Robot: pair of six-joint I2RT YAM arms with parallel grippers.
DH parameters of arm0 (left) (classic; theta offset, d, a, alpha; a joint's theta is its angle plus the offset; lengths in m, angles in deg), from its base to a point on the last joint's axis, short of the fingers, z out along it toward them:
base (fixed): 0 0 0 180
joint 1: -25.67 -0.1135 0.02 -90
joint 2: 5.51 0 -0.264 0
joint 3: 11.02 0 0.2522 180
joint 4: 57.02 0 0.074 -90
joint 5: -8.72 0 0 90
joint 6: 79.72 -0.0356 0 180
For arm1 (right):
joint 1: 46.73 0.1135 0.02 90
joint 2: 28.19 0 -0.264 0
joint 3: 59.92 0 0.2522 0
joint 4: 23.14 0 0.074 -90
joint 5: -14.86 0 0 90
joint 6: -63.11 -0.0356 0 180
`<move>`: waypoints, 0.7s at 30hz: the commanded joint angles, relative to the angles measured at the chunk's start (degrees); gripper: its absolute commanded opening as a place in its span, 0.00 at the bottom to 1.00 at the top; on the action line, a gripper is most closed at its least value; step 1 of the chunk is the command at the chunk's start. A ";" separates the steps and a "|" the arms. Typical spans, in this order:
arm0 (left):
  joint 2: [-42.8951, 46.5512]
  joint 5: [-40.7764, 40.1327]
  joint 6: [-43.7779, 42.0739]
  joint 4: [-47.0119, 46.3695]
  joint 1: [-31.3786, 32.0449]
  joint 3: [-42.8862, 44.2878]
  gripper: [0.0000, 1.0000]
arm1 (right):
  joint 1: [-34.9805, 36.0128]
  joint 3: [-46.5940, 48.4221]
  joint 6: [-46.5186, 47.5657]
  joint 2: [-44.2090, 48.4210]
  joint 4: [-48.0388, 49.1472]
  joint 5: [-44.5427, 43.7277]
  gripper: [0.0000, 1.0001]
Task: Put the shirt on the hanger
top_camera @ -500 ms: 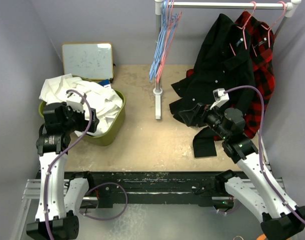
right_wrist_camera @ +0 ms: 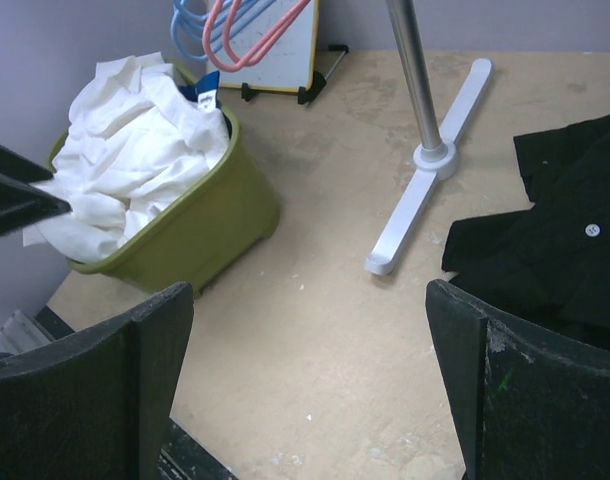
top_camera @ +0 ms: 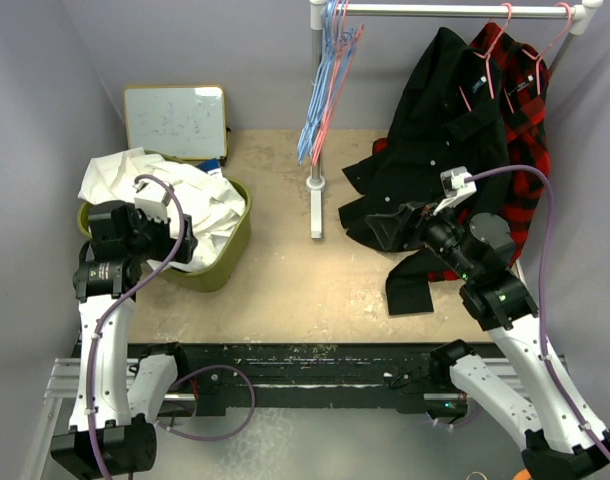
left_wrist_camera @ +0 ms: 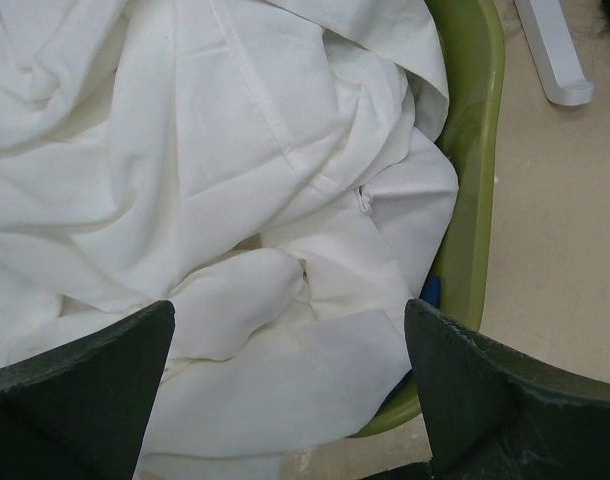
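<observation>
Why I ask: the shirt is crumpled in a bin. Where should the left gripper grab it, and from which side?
Take the puffed fold of the shirt that lies between the fingers of the open left gripper, coming straight down from above. It stands proud of the pile, so the fingers can likely pinch it, and the bin walls block a sideways approach.
</observation>
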 commanded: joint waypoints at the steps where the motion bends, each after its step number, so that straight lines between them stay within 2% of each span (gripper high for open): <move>1: -3.98 4.93 -11.78 10.11 -0.47 13.12 0.99 | 0.22 1.18 1.33 1.16 -2.33 0.69 1.00; 4: -7.81 6.97 -19.42 20.27 -0.47 19.96 0.99 | 0.22 0.74 0.93 1.68 -2.75 2.12 1.00; 10: -11.45 4.20 -26.76 27.83 -0.47 24.17 0.99 | 0.20 0.14 -0.05 2.78 -4.12 3.47 1.00; 16: -18.74 -4.39 -22.11 18.47 -0.47 25.40 0.98 | 0.22 -1.35 -1.43 0.97 -0.31 3.81 1.00; 21: -23.98 -7.05 -22.62 13.45 -0.47 26.51 0.97 | 0.22 -0.79 -2.03 -3.24 4.16 5.58 1.00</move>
